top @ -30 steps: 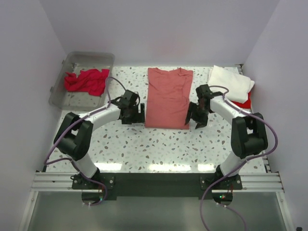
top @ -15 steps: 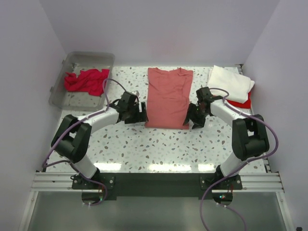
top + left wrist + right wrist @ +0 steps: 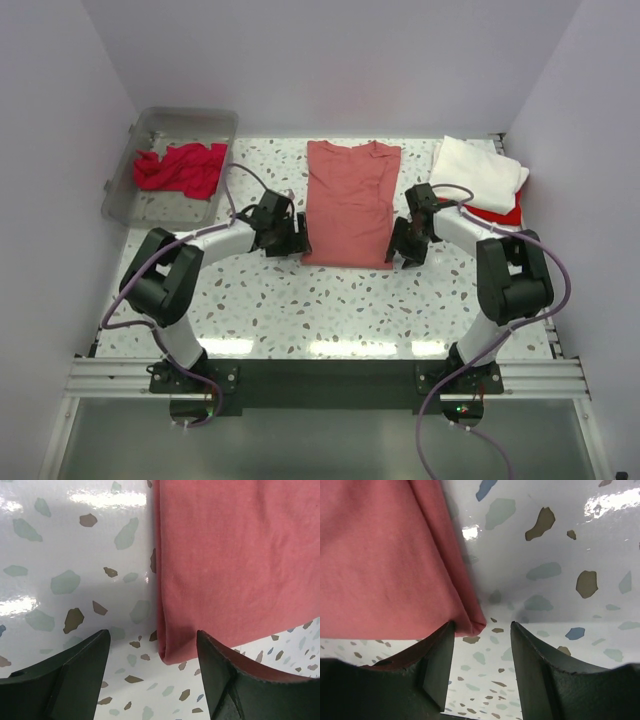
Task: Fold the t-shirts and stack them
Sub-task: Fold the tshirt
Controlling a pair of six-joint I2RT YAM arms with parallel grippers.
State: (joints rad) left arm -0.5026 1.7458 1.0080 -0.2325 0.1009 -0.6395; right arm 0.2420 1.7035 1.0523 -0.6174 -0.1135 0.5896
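Coral-red and faded, the large t-shirt (image 3: pixel 350 200) lies folded into a long strip at the middle of the speckled desk (image 3: pixel 330 300), collar toward the far wall. The left end effector (image 3: pixel 150 650) is low at its near left corner, fingers spread with the folded edge between them, nothing clamped. The right end effector (image 3: pixel 482 630) straddles the near right corner, also released, one finger against the cloth. At the far right the white t-shirt (image 3: pixel 480 170) rests on the bright red one (image 3: pixel 505 213). The crimson t-shirt (image 3: pixel 180 168) lies crumpled in the clear plastic bin (image 3: pixel 190 120) at the far left.
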